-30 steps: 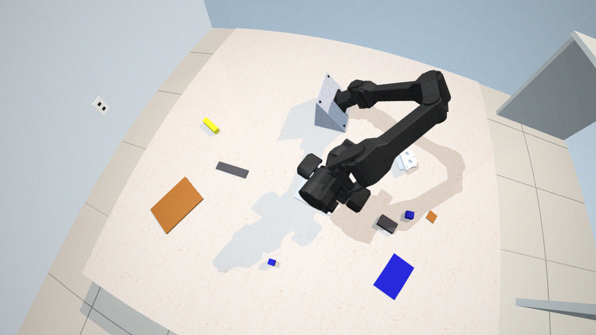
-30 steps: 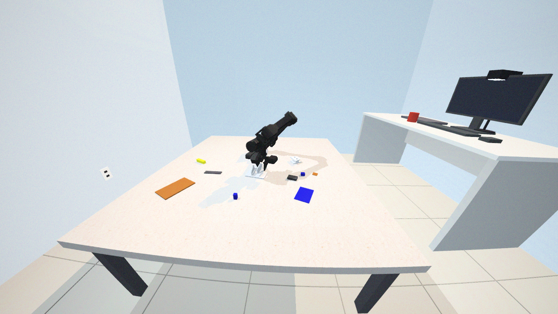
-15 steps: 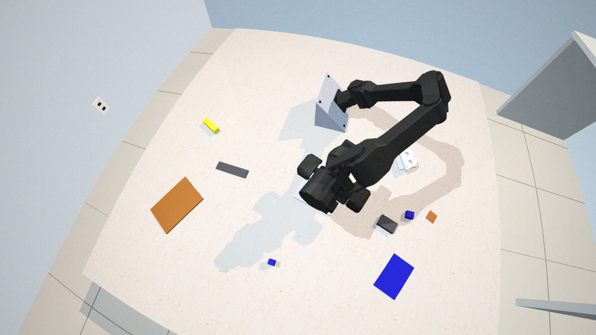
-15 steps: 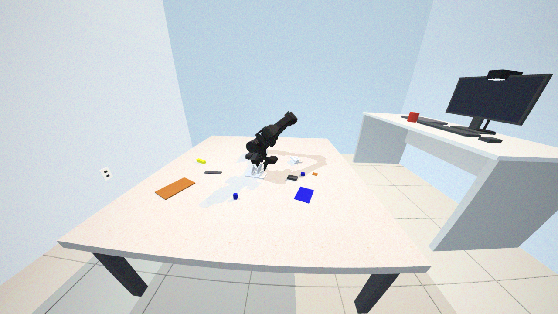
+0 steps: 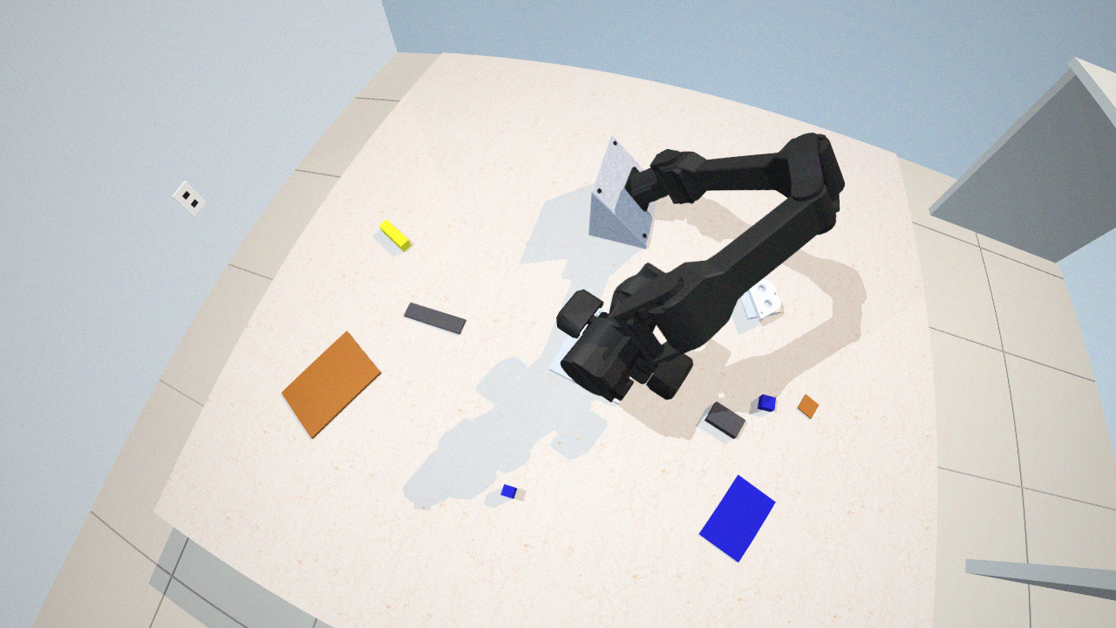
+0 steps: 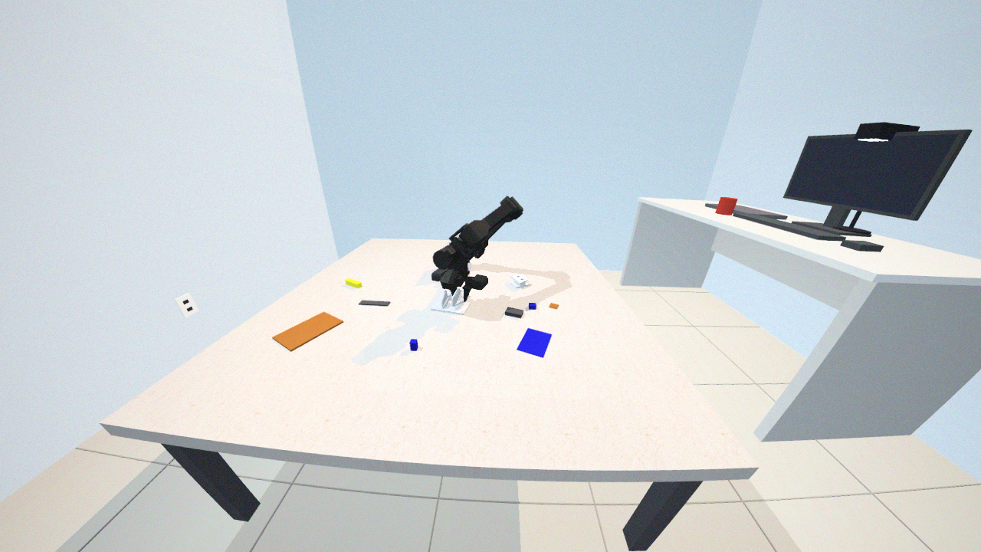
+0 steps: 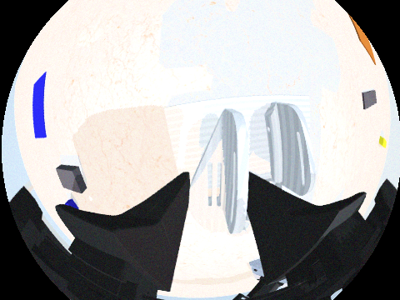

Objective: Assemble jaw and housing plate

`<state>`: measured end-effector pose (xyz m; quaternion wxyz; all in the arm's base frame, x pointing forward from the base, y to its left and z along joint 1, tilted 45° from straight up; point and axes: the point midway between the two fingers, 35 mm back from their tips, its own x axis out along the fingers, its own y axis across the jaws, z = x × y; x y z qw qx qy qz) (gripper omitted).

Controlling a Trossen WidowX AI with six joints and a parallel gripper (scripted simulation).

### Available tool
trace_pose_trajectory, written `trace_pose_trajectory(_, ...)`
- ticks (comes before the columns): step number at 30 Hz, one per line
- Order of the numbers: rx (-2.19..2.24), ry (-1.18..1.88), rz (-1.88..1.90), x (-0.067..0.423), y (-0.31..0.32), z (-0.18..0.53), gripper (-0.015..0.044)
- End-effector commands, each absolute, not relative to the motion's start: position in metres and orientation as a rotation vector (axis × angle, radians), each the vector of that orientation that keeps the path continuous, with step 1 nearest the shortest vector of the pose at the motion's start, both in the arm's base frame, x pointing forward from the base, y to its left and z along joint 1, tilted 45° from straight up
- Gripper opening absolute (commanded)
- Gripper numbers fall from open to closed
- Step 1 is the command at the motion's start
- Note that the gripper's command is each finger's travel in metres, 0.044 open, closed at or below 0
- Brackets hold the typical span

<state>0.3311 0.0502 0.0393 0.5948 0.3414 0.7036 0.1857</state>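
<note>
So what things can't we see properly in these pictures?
- Free pin: top view, hidden under the black gripper.
- Gear teeth meshing: exterior view, too small.
- Big flat orange board: wrist view, cut off by the picture's round edge.
</note>
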Motion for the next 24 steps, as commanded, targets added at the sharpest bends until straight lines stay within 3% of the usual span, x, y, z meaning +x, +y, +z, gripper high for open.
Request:
trace_pose_trajectory(1,0.799,1.636,0.431,0.3312,0.0515,0.039,0.0134)
trace_pose_trajectory(24,0.801,1.636,0.43,0.3308,0.0559,0.0346,0.0134)
